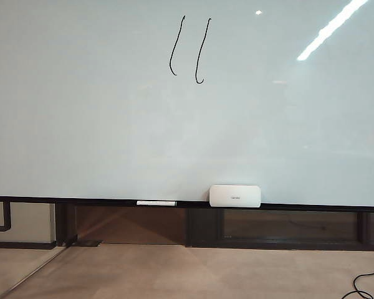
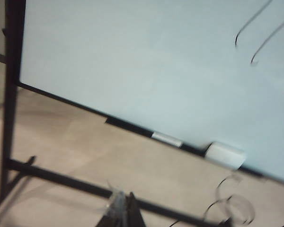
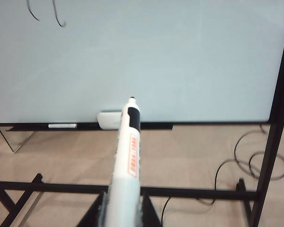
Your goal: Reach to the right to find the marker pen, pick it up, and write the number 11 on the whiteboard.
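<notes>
The whiteboard [image 1: 81, 124] fills most of the exterior view, glossy and pale, with ceiling lights mirrored toward its upper right. The number 11 [image 1: 190, 51] is drawn in black near the top, slightly left of the middle: two thin slanted strokes, each hooked at the bottom. On the black rail along the lower edge a white stick with black ends [image 1: 156, 203] lies flat, and just to its right a white rounded box [image 1: 235, 195] stands against the board. A black cable [image 1: 364, 283] is seen on the floor at the lower right. Neither arm is seen in this view.

In the right wrist view the marker pen [image 3: 127, 163] is held between the fingers of the right gripper [image 3: 123, 213], which are closed against its barrel. The pen points toward the board with its dark tip forward, well apart from the surface. The strokes, the rail, the stick and the box are seen beyond it, with the black stand bars [image 3: 180, 190] and a coiled cable [image 3: 248, 163] on the floor.

The left wrist view is blurred. The left gripper [image 2: 123, 210] is seen only as dark fingers that appear to lie together with nothing between them. The board, the hooked ends of the strokes, the stick and the box are seen tilted beyond it.
</notes>
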Robot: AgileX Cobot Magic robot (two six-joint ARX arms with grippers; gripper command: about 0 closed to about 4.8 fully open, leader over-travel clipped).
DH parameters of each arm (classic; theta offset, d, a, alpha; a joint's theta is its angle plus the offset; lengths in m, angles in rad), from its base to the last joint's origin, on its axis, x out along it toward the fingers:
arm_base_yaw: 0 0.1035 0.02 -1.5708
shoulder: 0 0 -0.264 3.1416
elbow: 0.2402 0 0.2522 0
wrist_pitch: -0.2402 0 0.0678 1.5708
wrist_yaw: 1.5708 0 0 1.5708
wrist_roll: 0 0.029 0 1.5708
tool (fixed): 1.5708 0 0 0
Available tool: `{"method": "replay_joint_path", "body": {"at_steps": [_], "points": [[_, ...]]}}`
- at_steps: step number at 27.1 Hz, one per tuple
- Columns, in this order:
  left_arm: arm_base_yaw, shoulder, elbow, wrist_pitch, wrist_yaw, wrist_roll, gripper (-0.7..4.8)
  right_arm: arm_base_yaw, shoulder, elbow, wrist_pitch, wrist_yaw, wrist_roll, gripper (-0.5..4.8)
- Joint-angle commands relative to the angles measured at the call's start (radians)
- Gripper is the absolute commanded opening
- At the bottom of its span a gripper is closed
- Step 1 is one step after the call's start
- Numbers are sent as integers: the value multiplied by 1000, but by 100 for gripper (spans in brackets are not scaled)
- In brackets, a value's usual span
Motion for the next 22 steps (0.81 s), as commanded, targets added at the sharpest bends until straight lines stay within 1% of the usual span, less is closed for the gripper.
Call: {"method": "replay_joint_path", "body": {"at_steps": [1,3,5,7,9,13,17,20,22], "points": [[0,-1,-14,185,-8,-7,-5,1,-1,-53,90,-1,20,-2],[0,-1,-26,241,-25,25,-5,1,0,-79,134,-1,34,-2],[0,1,-43,259,-29,45,-5,1,0,-98,167,-1,43,-2],[0,6,-81,246,-19,41,-6,1,-1,-109,178,-1,43,-2],[0,6,-103,234,-24,8,-6,1,-1,-114,184,4,57,-2],[0,6,-109,247,-50,17,-5,1,-1,-121,195,3,76,-1],[-1,5,-111,276,-45,15,-6,1,-1,-182,299,-8,76,-1],[-1,5,-135,356,-3,13,-5,1,-1,-232,364,-7,67,-1],[-1,5,-162,360,33,2,-6,2,-1,-275,399,-10,68,-1]]}}
